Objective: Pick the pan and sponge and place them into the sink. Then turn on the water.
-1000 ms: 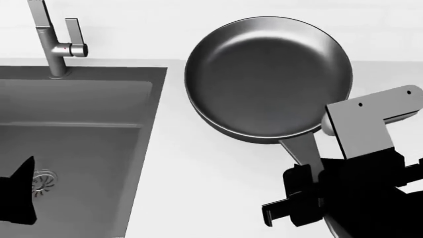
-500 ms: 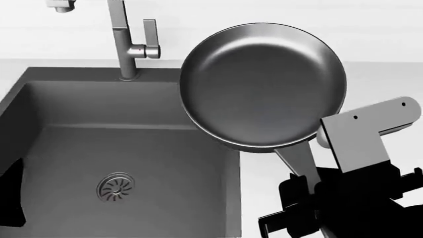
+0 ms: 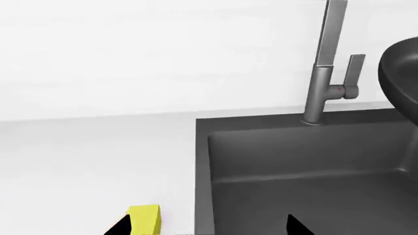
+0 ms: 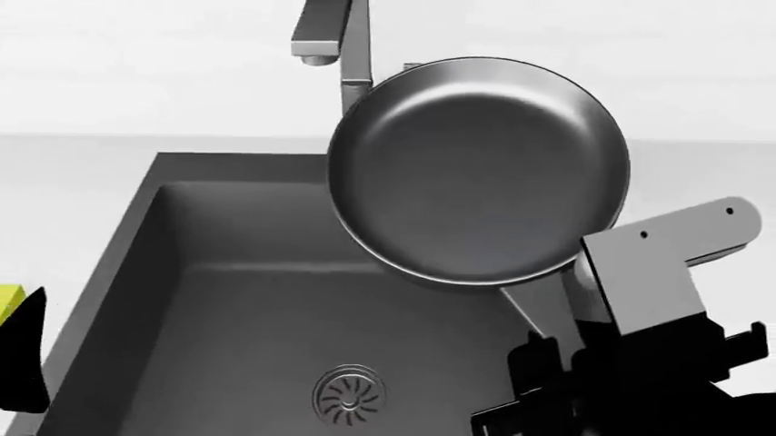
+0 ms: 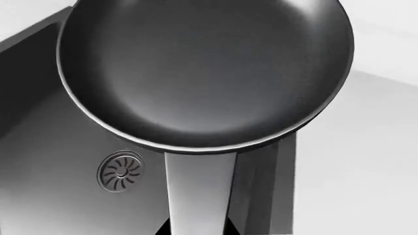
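White counter, dark sink: right gripper clamped on the pan handle, carrying it over the basin. Lowering comes next. Left gripper is open.

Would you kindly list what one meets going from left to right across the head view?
Sponge at the edge, then the left tool, the sink wall, the drain, the pan, and the right tool on the pan's handle.

Glossy dark pan, matt grey sink, brushed-metal tap
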{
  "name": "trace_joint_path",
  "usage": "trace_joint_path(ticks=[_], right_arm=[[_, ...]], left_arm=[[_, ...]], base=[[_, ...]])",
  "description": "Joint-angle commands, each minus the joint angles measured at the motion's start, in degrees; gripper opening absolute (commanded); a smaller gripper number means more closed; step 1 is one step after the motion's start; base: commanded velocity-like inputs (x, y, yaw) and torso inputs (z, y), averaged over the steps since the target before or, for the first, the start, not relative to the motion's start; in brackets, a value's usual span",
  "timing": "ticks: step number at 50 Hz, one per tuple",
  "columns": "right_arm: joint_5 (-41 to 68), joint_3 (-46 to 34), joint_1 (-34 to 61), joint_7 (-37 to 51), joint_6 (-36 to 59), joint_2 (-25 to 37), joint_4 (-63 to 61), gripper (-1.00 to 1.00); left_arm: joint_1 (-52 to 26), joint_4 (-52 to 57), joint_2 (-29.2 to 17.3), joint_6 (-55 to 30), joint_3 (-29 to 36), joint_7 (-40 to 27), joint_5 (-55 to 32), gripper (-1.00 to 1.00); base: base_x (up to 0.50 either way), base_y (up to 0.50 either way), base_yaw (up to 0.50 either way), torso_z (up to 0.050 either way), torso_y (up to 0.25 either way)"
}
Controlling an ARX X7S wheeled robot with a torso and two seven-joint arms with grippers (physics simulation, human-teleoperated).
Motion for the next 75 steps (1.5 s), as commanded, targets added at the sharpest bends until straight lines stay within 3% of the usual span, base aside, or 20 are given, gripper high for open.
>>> trace_joint_path(ticks=[1,27,34,50,75], right_arm=[[-3.6,1.6,1.1,-0.9,-0.4,0.5,-1.0,-1.0],[-1.4,-3.1,1.9,-4.6,3.1,-0.5,-2.1,-1.0],[-9.0,-9.9,3.5,-12.9,4.8,-5.0,0.0,-1.0],[-24.9,-21.9,3.8,-28.6,-1.1,-11.1,6.9,-1.0],[-38.2,-31.7,3.4,-39.4,-11.0,-19.3,25.1,-1.0]], left_arm=[[-0.1,-0.2,-0.2,0.2,0.1,-0.2,-0.4,1.0],[0.5,-0.2,-0.3,1.2,0.8,-0.9,-0.5,1.0],[0.6,-0.4,-0.6,1.3,0.7,-0.9,-0.7,1.0],[0.9,-0.6,-2.0,1.0,-1.6,-1.0,-2.4,1.0],[0.6,-1.0,-1.9,1.5,-0.3,-2.1,-2.3,1.0]], base=[[0.27,0.35,0.0,0.0,0.011],[0.08,0.07,0.0,0.0,0.002],[0.0,0.0,0.0,0.001,0.002],[0.0,0.0,0.0,0.001,0.002],[0.0,0.0,0.0,0.0,0.002]])
